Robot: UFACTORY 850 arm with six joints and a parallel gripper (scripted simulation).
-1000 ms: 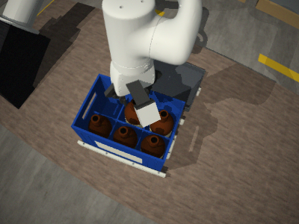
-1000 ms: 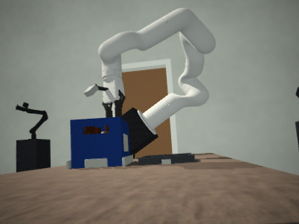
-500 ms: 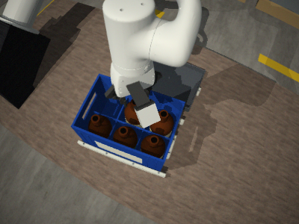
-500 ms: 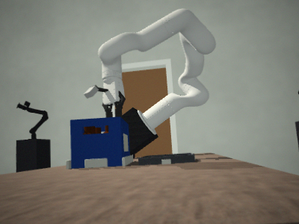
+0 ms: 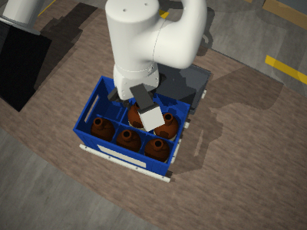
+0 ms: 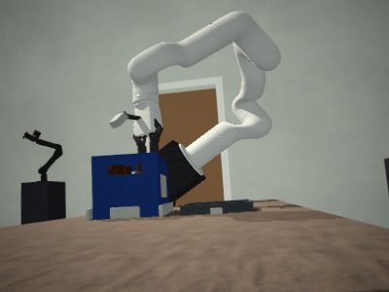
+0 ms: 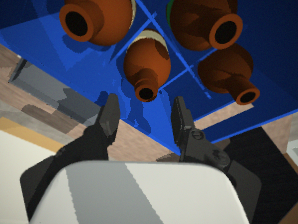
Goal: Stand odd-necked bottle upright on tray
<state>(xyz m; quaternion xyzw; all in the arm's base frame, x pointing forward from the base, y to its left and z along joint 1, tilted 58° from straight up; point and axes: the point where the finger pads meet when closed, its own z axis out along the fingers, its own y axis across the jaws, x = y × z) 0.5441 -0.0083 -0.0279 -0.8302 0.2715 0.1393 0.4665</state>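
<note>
Five brown bottles stand in the blue crate (image 5: 87, 139) (image 6: 127, 190) (image 7: 85, 75). In the top view, three stand in the front row (image 5: 102, 128) (image 5: 128, 139) (image 5: 157, 149) and one at the back right (image 5: 169, 125). A fifth bottle (image 5: 133, 116) (image 7: 146, 62) stands in the back row, partly hidden under the wrist. My gripper (image 6: 148, 142) (image 7: 146, 105) is open and empty. It hangs just above the crate's top, over that back bottle's neck, without touching it. The dark grey tray (image 5: 186, 82) (image 6: 216, 205) lies flat behind the crate.
The crate rests on a pale base frame (image 5: 127, 165) on the brown table. The arm's dark base (image 6: 177, 172) stands close beside the crate. A black pedestal with a small arm (image 6: 43, 200) stands off to the left.
</note>
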